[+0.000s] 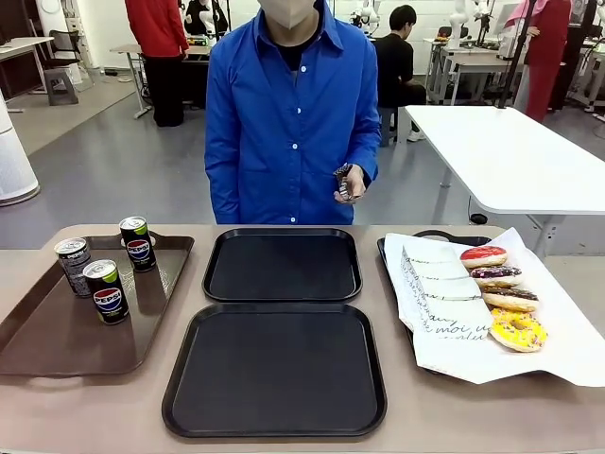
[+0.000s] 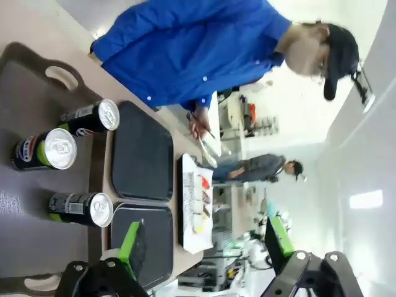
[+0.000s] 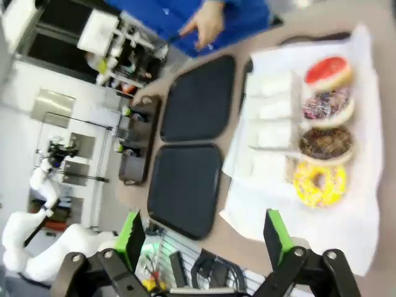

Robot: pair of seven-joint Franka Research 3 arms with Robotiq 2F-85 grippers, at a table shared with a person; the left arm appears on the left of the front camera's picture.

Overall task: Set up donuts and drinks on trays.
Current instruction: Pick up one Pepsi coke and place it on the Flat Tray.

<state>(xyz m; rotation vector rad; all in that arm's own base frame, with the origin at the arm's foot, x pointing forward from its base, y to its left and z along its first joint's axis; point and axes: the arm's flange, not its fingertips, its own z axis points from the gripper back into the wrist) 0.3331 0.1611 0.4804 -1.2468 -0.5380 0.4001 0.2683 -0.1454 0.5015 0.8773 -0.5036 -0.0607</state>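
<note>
A table is laid out for serving, and nothing has been loaded yet. The landmark is the near tray [image 1: 274, 369], matte black and bare, at the front centre.

To its left lies a brown tray [image 1: 57, 331] holding three upright cans [image 1: 107, 291]: two black Pepsi cans and one grey-patterned can. The left gripper [image 2: 204, 247] hangs above that side with its fingers spread wide and nothing between them.

Just behind the near tray sits the far tray [image 1: 282, 265], also bare. Beyond it a person's hand [image 1: 345, 183] holds tongs [image 1: 340, 182].

To the near tray's right, white paper [image 1: 567, 350] carries white boxes [image 1: 440, 284] and a row of four donuts [image 1: 510, 299]: red, sprinkled, chocolate and yellow. The right gripper [image 3: 203, 241] hovers short of them, fingers apart and empty.

The task appears to be at its first step. The next move probably calls for a gripper to come down on a can or a donut, close on it and carry it to a black tray.
</note>
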